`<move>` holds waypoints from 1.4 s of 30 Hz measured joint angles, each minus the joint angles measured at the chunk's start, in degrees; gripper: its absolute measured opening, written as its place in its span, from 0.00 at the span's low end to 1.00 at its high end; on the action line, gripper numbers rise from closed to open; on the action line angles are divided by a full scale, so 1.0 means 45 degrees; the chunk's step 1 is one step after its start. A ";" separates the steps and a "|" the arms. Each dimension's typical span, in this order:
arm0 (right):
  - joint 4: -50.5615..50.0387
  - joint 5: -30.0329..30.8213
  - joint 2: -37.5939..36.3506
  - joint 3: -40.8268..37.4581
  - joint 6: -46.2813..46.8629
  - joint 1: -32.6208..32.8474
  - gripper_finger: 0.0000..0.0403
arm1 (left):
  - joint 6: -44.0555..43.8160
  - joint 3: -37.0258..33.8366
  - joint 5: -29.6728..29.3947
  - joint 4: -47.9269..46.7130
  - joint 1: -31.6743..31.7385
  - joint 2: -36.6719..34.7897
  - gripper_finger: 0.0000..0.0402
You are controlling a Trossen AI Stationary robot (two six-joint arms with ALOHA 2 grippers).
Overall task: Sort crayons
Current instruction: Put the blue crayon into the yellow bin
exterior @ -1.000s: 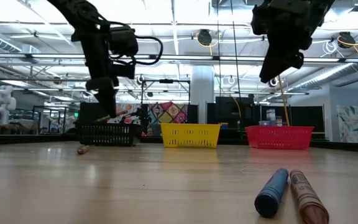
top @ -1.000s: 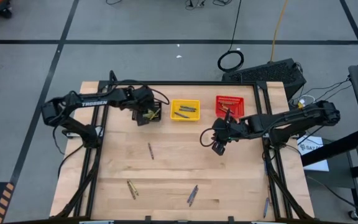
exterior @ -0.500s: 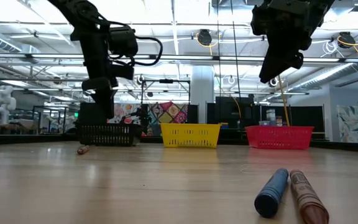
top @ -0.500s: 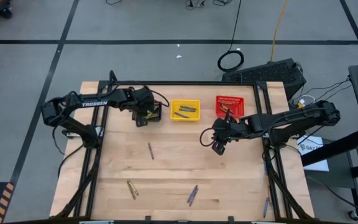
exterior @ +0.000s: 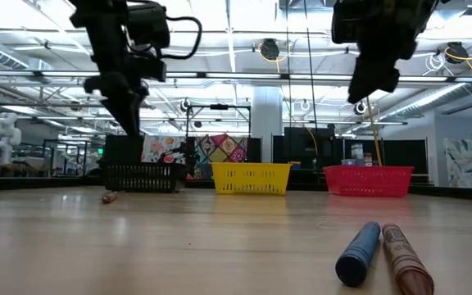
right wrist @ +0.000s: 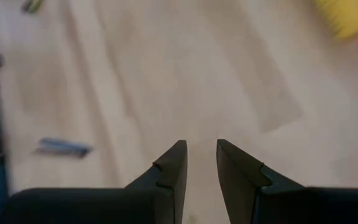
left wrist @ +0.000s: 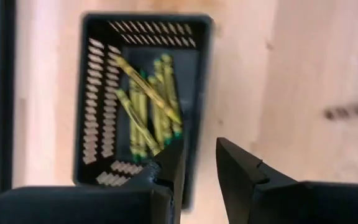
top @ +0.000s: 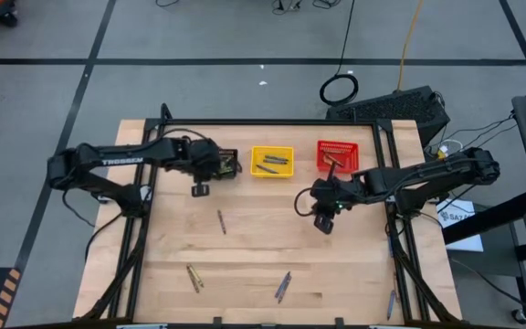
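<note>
Nearest me, a blue crayon (exterior: 359, 253) and a brownish one (exterior: 404, 259) lie side by side on the surface (exterior: 220, 246). Beyond them, toward the black basket (top: 226, 164), my left tool (top: 199, 189) has just parted and backed off empty; its olive-yellow crayons (left wrist: 148, 106) now lie inside. Right tool (top: 323, 225) hovers, parted, empty.

White capital letters run along the upper link of the left arm (top: 117, 162) in the high view, just left of the black basket (top: 227, 163); they seem to spell the maker's name, TROSSEN, though the letters are too small to read with certainty. A white sheet (top: 457, 216) beside the counter's (top: 254, 256) right edge carries dark print that cannot be made out. Nothing else readable shows.
</note>
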 joint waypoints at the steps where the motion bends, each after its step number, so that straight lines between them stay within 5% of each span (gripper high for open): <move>1: -0.0080 -0.0357 0.0000 0.0000 0.0205 0.0052 0.19 | -0.0166 0.0000 -0.0004 -0.0254 -0.0198 -0.0114 0.21; 21: -0.1777 0.0503 0.0371 -0.0005 0.5366 0.2928 0.19 | -0.1887 0.0000 0.0032 -0.0945 -0.3365 -0.0701 0.21; 42: -0.6212 -0.0459 0.3677 -0.0005 1.2924 0.5309 0.19 | -0.2208 0.0000 0.0052 -0.0869 -0.3874 -0.0696 0.21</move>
